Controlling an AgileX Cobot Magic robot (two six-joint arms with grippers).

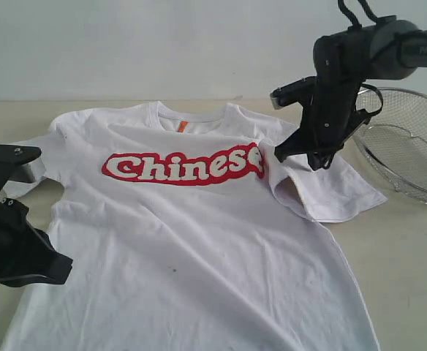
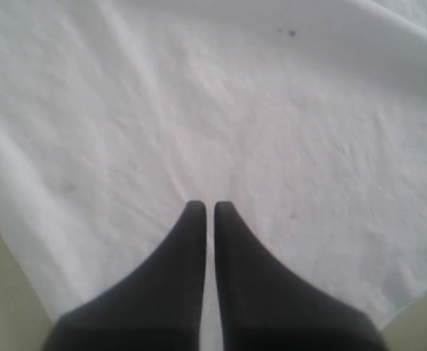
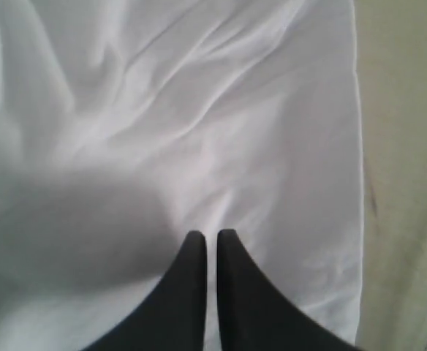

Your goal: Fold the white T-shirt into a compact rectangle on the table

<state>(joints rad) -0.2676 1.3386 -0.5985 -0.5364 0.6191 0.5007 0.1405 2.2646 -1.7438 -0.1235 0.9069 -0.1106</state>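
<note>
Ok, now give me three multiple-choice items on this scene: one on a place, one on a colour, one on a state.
1. In the exterior view, where is the wire-mesh basket relative to the white T-shirt?
A. to its right, by a sleeve
B. on its chest
C. to its left
2. What colour outlines the lettering?
A. blue
B. red
C. green
3. How does the shirt lie?
A. folded into a rectangle
B. bunched in the basket
C. spread out, print up
Answers: 1 A, it stands just past the right-hand sleeve; 2 B, red rings the white letters; 3 C, the chest print and both sleeves show.
</note>
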